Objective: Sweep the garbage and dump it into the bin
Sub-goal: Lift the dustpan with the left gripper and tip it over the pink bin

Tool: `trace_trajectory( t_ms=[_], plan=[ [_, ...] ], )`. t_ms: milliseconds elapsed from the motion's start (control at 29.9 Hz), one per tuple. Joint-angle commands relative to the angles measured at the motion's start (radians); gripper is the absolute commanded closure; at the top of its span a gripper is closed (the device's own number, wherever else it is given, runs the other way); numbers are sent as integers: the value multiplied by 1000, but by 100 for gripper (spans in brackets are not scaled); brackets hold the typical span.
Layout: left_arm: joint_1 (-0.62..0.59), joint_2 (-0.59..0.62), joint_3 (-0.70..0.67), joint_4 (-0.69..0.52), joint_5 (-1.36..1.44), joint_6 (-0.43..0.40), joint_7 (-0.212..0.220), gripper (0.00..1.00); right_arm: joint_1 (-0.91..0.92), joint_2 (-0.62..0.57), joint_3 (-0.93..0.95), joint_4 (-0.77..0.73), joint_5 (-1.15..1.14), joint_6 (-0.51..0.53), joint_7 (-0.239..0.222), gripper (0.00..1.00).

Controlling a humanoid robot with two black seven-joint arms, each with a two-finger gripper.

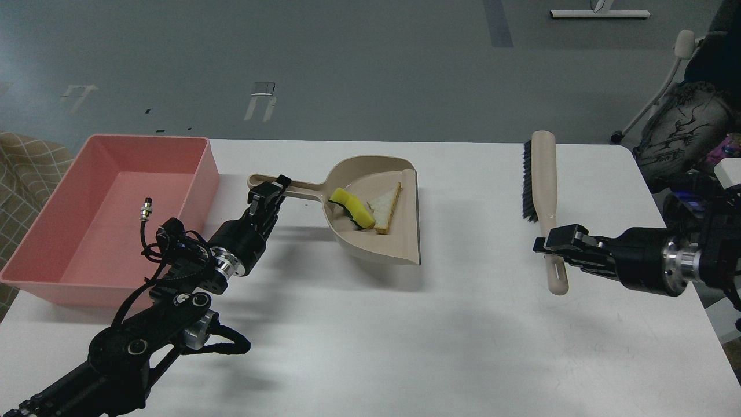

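Now the sponge (351, 208) and slice (386, 207) lie inside the dustpan (399, 246).

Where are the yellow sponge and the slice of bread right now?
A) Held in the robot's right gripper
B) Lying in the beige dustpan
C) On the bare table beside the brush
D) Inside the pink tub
B: the yellow sponge and the bread slice lie side by side inside the beige dustpan, while the pink tub holds neither of them.
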Motion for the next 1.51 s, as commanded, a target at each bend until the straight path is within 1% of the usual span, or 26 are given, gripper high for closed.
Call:
trace_trajectory(
  t_ms=[0,67,100,167,234,301,334,368,435,502,635,669,702,736,769,836,903,936,970,1037,1137,1237,1371,1438,1472],
  plan=[
    [-17,45,-14,-26,-61,-14,7,100,-59,-48,8,6,-4,0,9,100],
    [-31,87,-27,-45,-80,-17,12,100,-84,-52,9,4,-4,-1,12,100],
    [-38,127,-37,-60,-87,-22,25,100,-90,-54,9,4,-6,-3,18,100],
    [-46,172,-53,-80,-98,-39,38,100,-94,-54,9,4,-7,-3,19,100],
    [-48,262,-115,-111,-142,-94,58,100,-94,-46,9,4,-7,-3,19,100],
    [-46,328,-180,-120,-187,-132,70,100,-96,-42,9,4,-7,-3,19,100],
    [-42,368,-217,-120,-216,-161,73,100,-96,-40,9,4,-9,-5,19,100],
    [-42,368,-217,-120,-216,-161,73,100,-96,-40,9,4,-9,-5,19,100],
    [-31,436,-266,-115,-256,-210,73,100,-96,-35,8,4,-9,-5,19,100],
    [-2,524,-307,-97,-299,-270,64,100,-102,-34,8,4,-11,-5,19,100],
    [89,632,-338,-45,-392,-324,47,100,-104,-34,8,4,-11,-5,19,100],
    [102,644,-340,-37,-403,-330,38,100,-102,-34,9,4,-11,-5,19,100],
    [131,667,-340,-19,-414,-341,17,100,-102,-32,9,4,-11,-5,19,100],
    [148,678,-340,-7,-416,-344,6,100,-102,-34,9,4,-11,-5,19,100],
    [179,693,-340,15,-414,-347,-19,100,-102,-32,9,4,-11,-5,19,100],
    [205,706,-340,38,-404,-347,-46,100,-102,-32,9,4,-11,-5,19,100],
    [247,730,-338,90,-391,-345,-101,100,-102,-34,9,4,-11,-5,19,100],
    [254,738,-337,104,-385,-345,-115,100,-102,-32,9,4,-11,-5,19,100],
    [264,752,-329,128,-361,-342,-146,100,-104,-32,9,4,-11,-5,21,100],
    [264,763,-326,150,-324,-338,-181,100,-104,-32,9,4,-11,-5,21,100],
    [267,793,-326,182,-195,-326,-182,100,-104,-25,9,4,-11,-6,21,100],
    [267,825,-326,185,-114,-283,-182,100,-104,-23,9,4,-11,-6,21,100],
    [265,879,-321,185,30,-194,-182,100,-104,-23,9,4,-11,-6,21,100],
    [258,887,-321,184,75,-160,-182,100,-104,-23,9,4,-11,-6,21,100],
    [253,896,-323,182,115,-125,-182,100,-104,-23,9,4,-11,-6,21,100]
  ],
)
